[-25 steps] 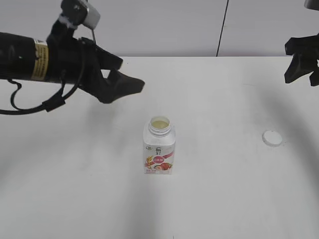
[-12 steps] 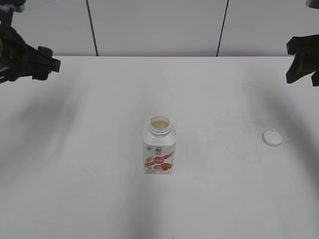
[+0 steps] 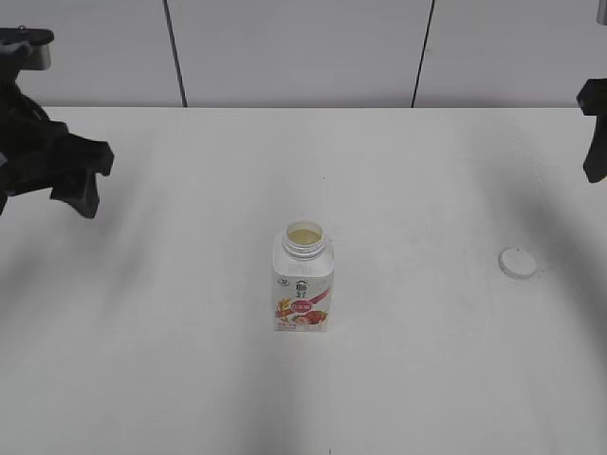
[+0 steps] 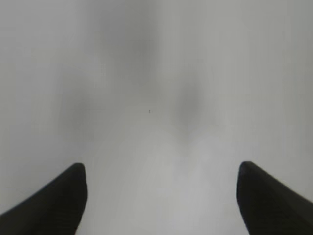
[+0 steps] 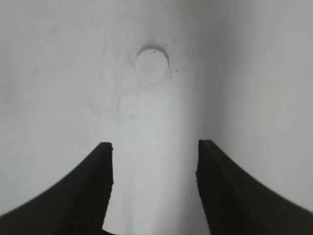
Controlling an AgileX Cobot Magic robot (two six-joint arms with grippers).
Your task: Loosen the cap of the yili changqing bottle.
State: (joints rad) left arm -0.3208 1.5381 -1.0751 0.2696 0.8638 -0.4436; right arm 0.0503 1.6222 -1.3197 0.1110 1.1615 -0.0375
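Note:
The yili changqing bottle [image 3: 303,282] stands upright in the middle of the white table, its threaded neck open with pale liquid showing inside. The white cap [image 3: 518,263] lies flat on the table to the bottle's right, apart from it; it also shows in the right wrist view [image 5: 152,62]. My left gripper [image 3: 71,175] is open and empty, high at the far left; in its wrist view [image 4: 161,176] only bare table lies between the fingers. My right gripper [image 5: 154,152] is open and empty, high at the far right edge [image 3: 595,142], with the cap ahead of its fingers.
The white table [image 3: 190,360] runs to a pale panelled wall [image 3: 303,47] at the back. Nothing else stands on the table.
My left arm has pulled back from near the bottle to the far left edge and dropped slightly. My right gripper has shifted further right. The bottle and cap have not moved.

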